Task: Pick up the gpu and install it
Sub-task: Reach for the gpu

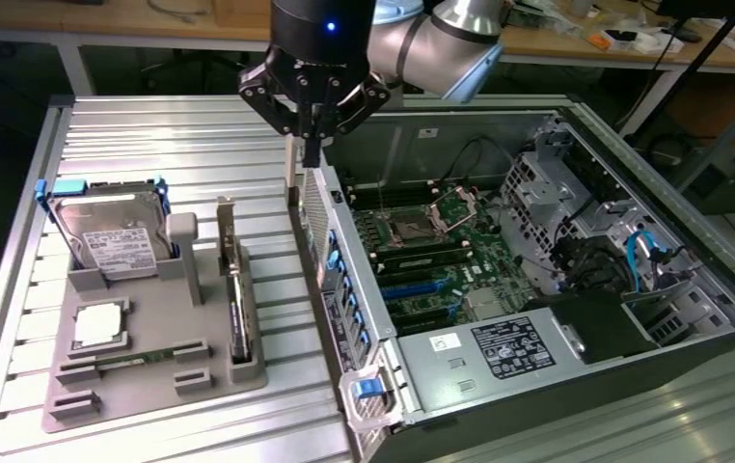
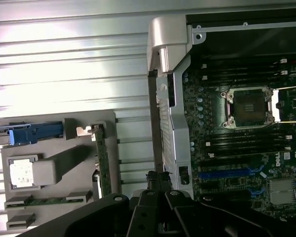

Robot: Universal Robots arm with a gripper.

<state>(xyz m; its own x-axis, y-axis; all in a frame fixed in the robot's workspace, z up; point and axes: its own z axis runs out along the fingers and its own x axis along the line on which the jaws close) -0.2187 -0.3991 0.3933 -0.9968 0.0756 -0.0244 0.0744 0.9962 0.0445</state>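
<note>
Over the grey metal PC case point(image 1: 322, 207) wall: gripper point(image 1: 313, 145) empty, fingers pressed together; dark green gpu point(image 1: 237, 318) ungrasped in grey plastic tray point(image 1: 149, 386). Pickup needs fingers spread.

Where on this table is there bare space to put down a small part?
Bare ribbed table lies behind the grey tray, toward the far edge, and a narrower strip runs between the tray and the computer case. The tray is crowded: hard drive, gpu, other parts. The case is full too.
</note>
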